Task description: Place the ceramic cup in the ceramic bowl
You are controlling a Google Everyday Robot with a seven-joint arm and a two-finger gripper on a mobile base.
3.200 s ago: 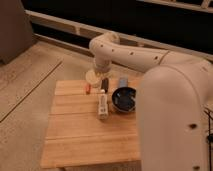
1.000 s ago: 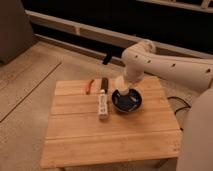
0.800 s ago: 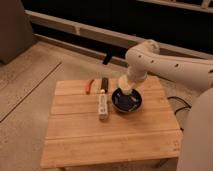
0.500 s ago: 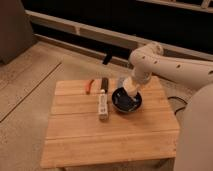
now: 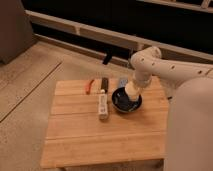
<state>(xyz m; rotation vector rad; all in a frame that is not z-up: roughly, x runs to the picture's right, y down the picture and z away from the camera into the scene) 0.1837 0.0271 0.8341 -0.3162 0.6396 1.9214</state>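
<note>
text: none legible | end effector [image 5: 133, 89]: over ceramic bowl [image 5: 126, 101]

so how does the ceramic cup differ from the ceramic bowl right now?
The ceramic cup is cream-white; the ceramic bowl is glossy dark. The cup is narrower, the bowl wider and shallow. The cup sits at the gripper over the bowl's right rim; the bowl rests on the wooden table. Both are round.

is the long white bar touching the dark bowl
Apart. The camera view shows bare wood between the white bar and the ceramic bowl; the gripper hangs over the bowl's right side.
</note>
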